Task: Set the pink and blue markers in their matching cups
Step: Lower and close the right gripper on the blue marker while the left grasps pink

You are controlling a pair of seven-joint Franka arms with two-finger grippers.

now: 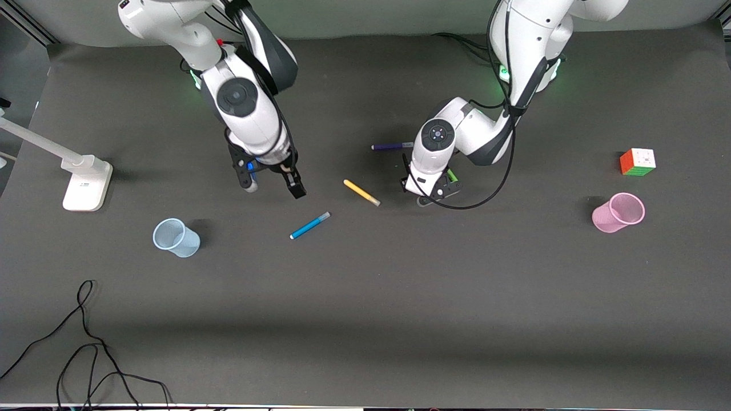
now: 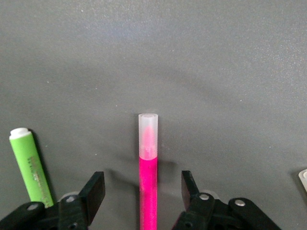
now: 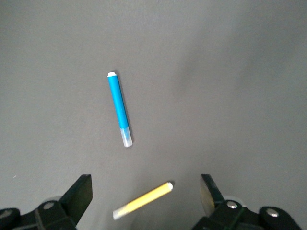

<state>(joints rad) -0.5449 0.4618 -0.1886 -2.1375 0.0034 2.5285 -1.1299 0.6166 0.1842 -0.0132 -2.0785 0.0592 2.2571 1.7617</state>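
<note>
- Dark grey matte tabletop (image 1: 365, 297) is carrying all the items; a black cable (image 1: 85, 342) is lying looped on it at the corner nearest the front camera, toward the right arm's end.
- White desk-lamp base (image 1: 85, 182) is sitting at the right arm's end of the tabletop.
- Right gripper (image 1: 273, 187) is hanging over bare tabletop, fingers (image 3: 79, 194) standing wide apart and holding nothing; the right wrist view is showing the blue and yellow pens below it.
- Left gripper (image 2: 143, 191) is sitting low at mid-table, fingers (image 2: 96, 189) apart on either side of the magenta-pink felt-tip marker (image 2: 148, 177), a gap showing on both sides, not clamped.
- Pink marker is lying flat on the tabletop, pale cap pointing away from the wrist; a lime-green pen (image 2: 31, 165) is lying just beside it.
- Pink translucent tapered plastic cup (image 1: 618, 212) is standing toward the left arm's end, well apart from the pink marker.
- Pale blue translucent plastic cup (image 1: 176, 237) is standing toward the right arm's end.
- Multicoloured puzzle cube (image 1: 638, 161) is sitting near the pink cup, farther from the front camera.
- Bright blue felt-tip marker (image 1: 309, 225) is lying flat at mid-table, between the blue cup and the left gripper.
- Yellow pen (image 1: 361, 192) is lying near it, farther from the camera.
- Purple pen (image 1: 392, 146) is lying farther still.
</note>
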